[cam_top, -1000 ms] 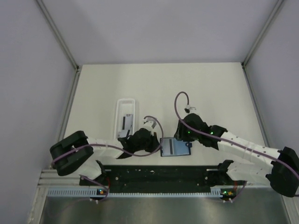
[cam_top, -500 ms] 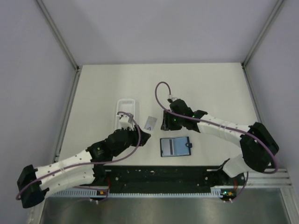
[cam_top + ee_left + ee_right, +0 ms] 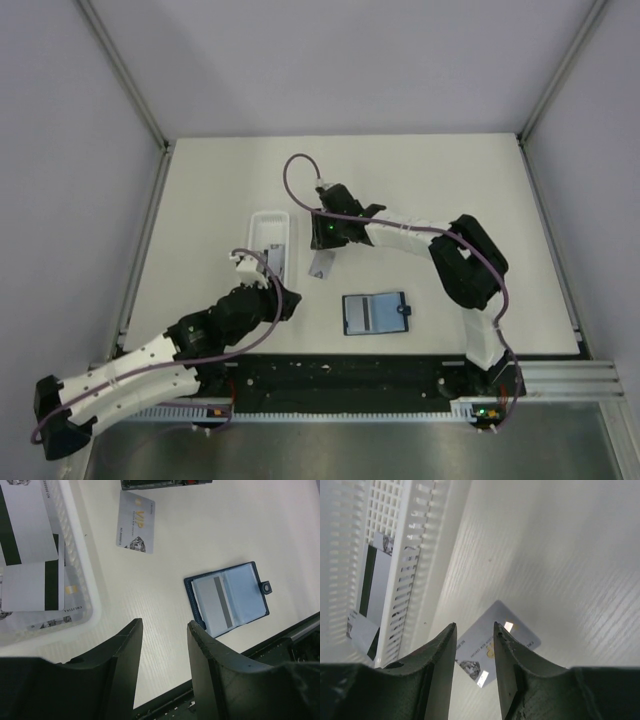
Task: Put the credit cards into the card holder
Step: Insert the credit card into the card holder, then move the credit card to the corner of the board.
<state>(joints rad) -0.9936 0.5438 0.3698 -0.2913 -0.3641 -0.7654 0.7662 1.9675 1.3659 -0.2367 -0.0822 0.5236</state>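
Jaws of right gripper (image 3: 473, 626) parted, empty, over a loose credit card (image 3: 492, 650) on table (image 3: 560, 540) beside tray (image 3: 420, 555), prob. lining up a pick. Left gripper (image 3: 164, 625) also agape, nr card holder (image 3: 227, 600), laid open for loading.

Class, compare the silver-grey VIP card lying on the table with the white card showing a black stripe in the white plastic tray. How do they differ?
The silver-grey VIP card lies on the table, printed face up. The white striped card sits inside the white plastic tray, stripe side up. The VIP card touches no other card, while the striped card overlaps others. Both are thin, flat rectangles.
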